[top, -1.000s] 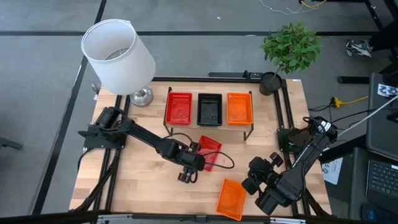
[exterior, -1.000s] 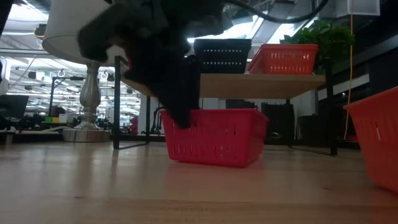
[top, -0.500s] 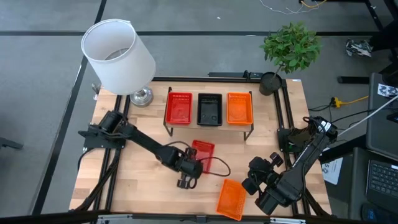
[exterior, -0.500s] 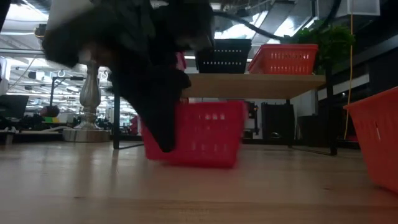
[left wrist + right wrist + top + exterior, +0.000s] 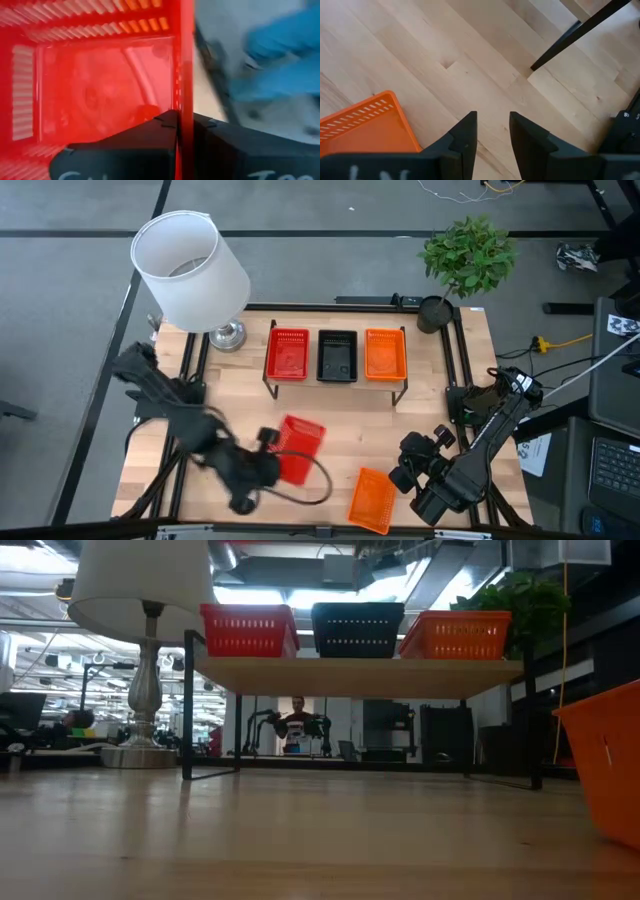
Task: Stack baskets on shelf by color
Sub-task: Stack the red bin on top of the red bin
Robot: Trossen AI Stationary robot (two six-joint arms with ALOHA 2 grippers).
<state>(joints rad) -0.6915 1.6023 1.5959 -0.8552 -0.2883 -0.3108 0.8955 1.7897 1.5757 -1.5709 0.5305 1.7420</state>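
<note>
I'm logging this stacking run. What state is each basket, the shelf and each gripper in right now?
red basket: off the table, wall pinched by the left gripper.
loose orange basket: on the tabletop by the right gripper.
shelf: carries a red stack, black stack, orange stack, left to right.
left gripper: shut on the red basket.
right gripper: open, empty, over bare table.

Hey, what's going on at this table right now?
The robot is sorting baskets by color onto the shelf, which already holds red, black and orange ones. The left gripper is pinching the wall of a red basket near the table's front left. The right gripper waits open beside an orange basket on the table.
</note>
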